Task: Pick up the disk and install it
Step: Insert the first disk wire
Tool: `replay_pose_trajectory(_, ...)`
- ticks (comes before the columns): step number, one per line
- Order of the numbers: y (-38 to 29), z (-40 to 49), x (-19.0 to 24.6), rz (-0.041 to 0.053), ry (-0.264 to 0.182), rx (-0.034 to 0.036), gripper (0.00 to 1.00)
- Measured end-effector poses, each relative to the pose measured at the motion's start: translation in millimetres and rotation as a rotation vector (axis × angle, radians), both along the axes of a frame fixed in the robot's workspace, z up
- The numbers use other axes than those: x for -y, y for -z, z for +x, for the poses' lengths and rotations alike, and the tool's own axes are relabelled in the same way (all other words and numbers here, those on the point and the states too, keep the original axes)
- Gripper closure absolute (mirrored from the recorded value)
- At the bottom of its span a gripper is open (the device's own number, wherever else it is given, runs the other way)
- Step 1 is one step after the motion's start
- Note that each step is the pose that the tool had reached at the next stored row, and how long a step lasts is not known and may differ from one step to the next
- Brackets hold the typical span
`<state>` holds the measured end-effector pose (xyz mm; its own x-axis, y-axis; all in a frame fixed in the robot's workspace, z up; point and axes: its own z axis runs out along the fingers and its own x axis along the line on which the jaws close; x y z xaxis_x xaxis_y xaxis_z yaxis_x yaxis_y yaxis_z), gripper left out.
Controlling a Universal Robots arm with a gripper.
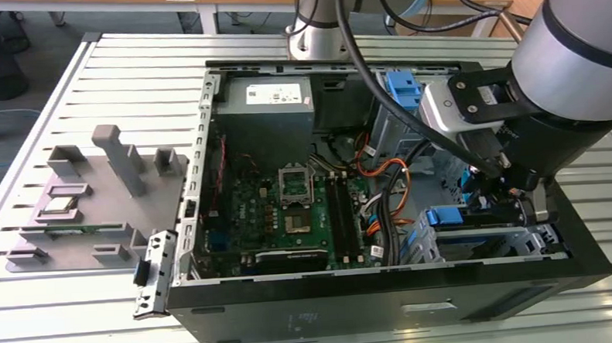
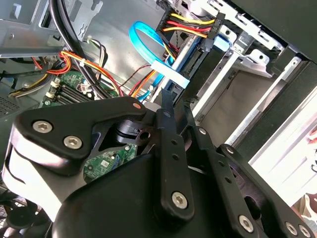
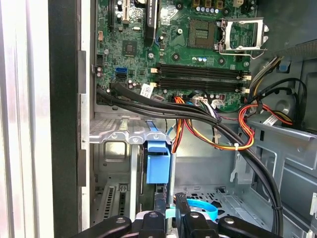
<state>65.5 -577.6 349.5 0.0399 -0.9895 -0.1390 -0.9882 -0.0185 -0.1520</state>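
Exterior view: one slatted table point(image 1: 94, 64), one open PC case point(image 1: 395, 307) on it, and one arm point(image 1: 579, 43) reaching down into the drive cage corner at the exterior view's right. One claw point(image 3: 171, 212); honestly can't tell how far open it is or if it's got hold of anything. One disk point(image 1: 447, 216), blue rail showing, sits in the cage just beside the claw. One lighter blue bracket point(image 1: 401, 86) stands well apart.

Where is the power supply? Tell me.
In the exterior view, the power supply sits inside the computer case, beside the motherboard and to the exterior view's left of the light-blue bracket.
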Motion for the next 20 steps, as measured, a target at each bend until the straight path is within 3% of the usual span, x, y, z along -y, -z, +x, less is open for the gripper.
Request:
replay_pose_trajectory(7, -0.1, 4.1, 0.0, 0.0000, 0.000, -0.0001, 0.76)
replay_pose_trajectory(20, 0.0, 25.2, -0.1, 0.0000, 0.000, -0.0037, 0.76)
